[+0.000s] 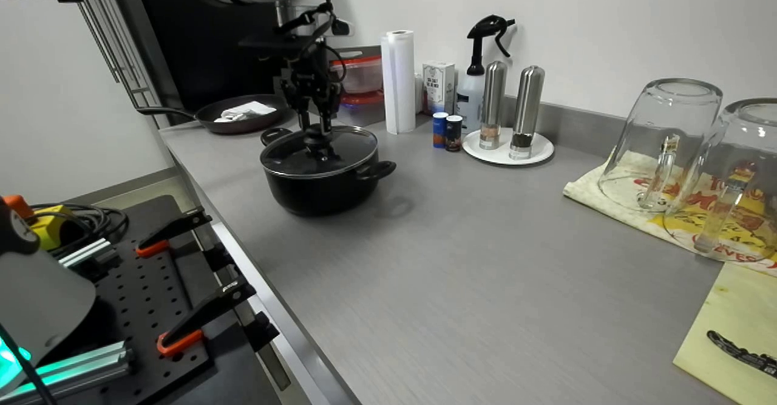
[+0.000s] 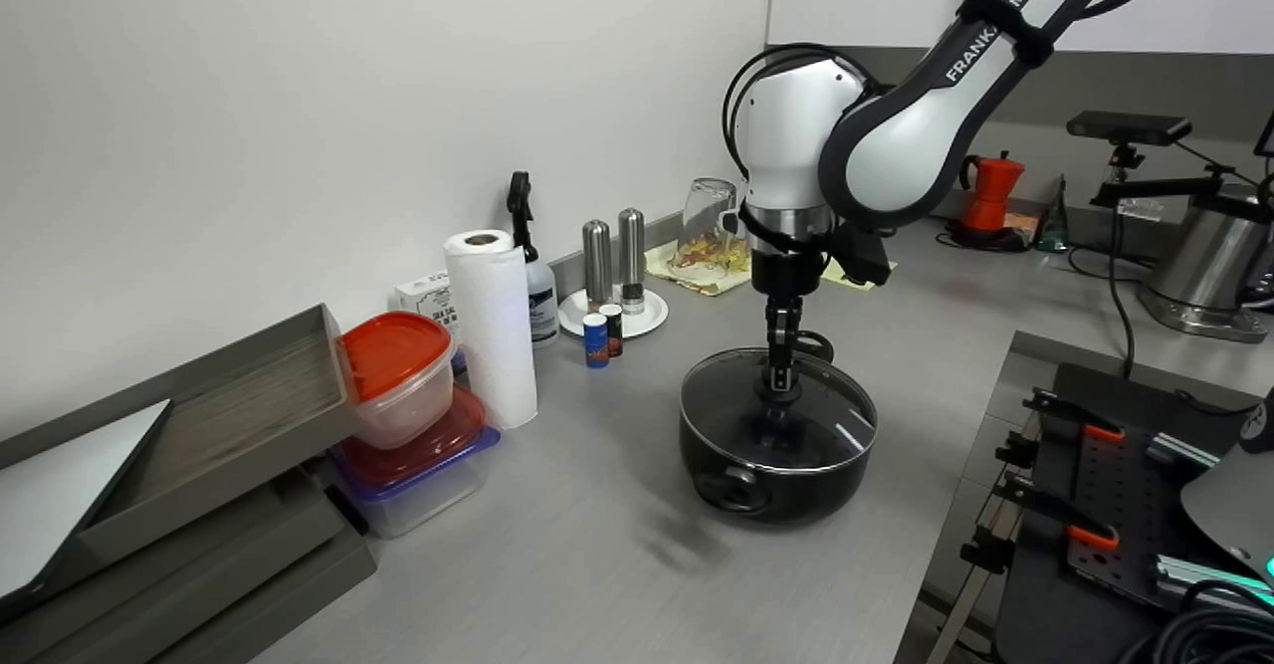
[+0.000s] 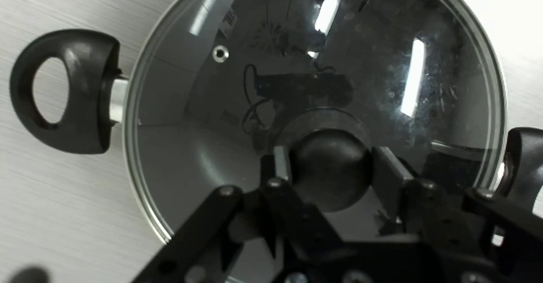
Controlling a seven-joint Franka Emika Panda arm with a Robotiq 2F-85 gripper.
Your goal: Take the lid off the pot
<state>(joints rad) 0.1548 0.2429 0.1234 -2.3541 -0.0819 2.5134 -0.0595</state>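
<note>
The lid [image 1: 352, 144] is round clear glass with a thin metal rim and a dark round knob [image 3: 331, 170]. It lies flat on the black pot [image 1: 322, 195], as both exterior views show; the lid [image 2: 727, 420] covers the pot [image 2: 796, 500] there too. In the wrist view the lid [image 3: 203, 126] fills most of the picture, with a pot handle [image 3: 82, 92] at the left. My gripper [image 3: 331, 164] points straight down over the lid, also in both exterior views [image 1: 315, 127] [image 2: 781, 383]. Its fingers stand either side of the knob and appear to touch it.
A frying pan [image 1: 209, 116] with a white cloth stands behind the pot. A paper towel roll [image 2: 493, 335], food containers [image 2: 408, 385] and a white plate [image 1: 540, 153] with two mills stand along the wall. Upturned glass mugs [image 1: 655, 138] are farther off. The counter edge [image 1: 243, 259] runs close by.
</note>
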